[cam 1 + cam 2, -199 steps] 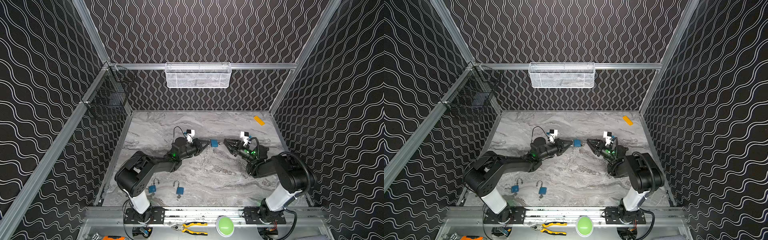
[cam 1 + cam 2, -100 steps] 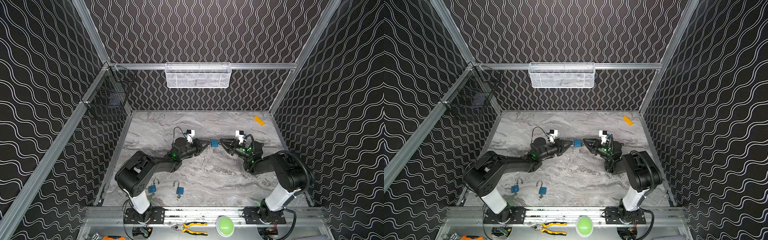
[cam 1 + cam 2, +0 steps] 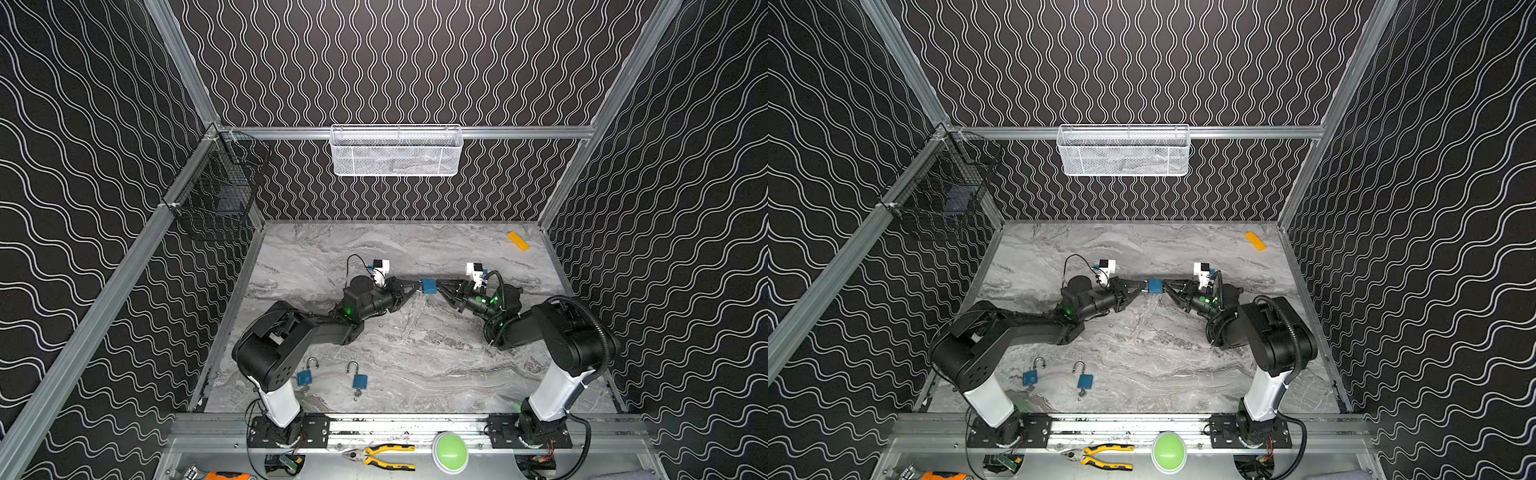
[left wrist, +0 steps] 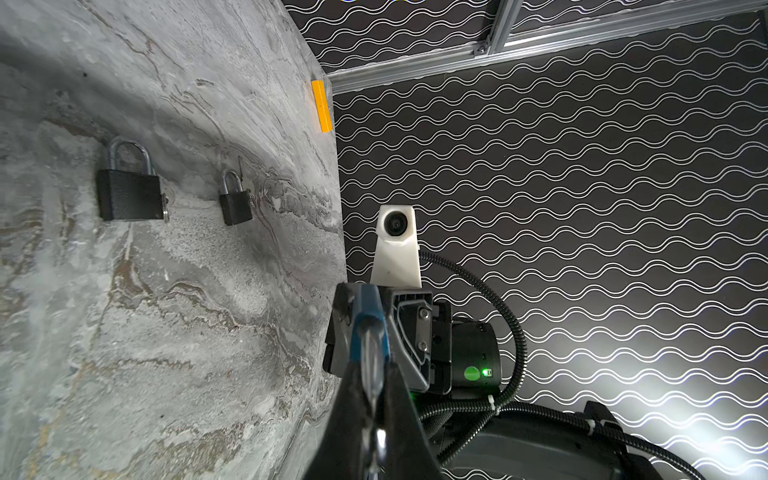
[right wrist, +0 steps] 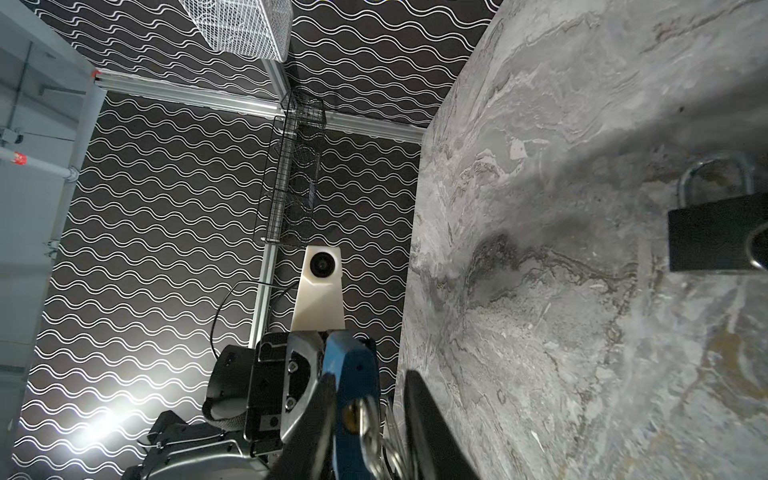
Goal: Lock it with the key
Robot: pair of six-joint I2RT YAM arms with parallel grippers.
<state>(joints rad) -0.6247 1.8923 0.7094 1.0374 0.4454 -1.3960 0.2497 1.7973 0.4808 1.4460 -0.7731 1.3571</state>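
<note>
The padlock [image 3: 428, 286] is clamped by its shackle in the closed left hand [image 3: 417, 286], its body held just beyond that hand. The key [image 5: 366, 419] at its far end is straddled by the right hand [image 3: 439, 286]; whether it is pinched cannot be told.

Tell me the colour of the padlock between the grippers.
The padlock is blue, clearest from the right wrist.

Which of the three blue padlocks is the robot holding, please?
The blue padlock mid-table, its shackle clamped by the left gripper; the other two padlocks lie loose by the left arm's base.
</note>
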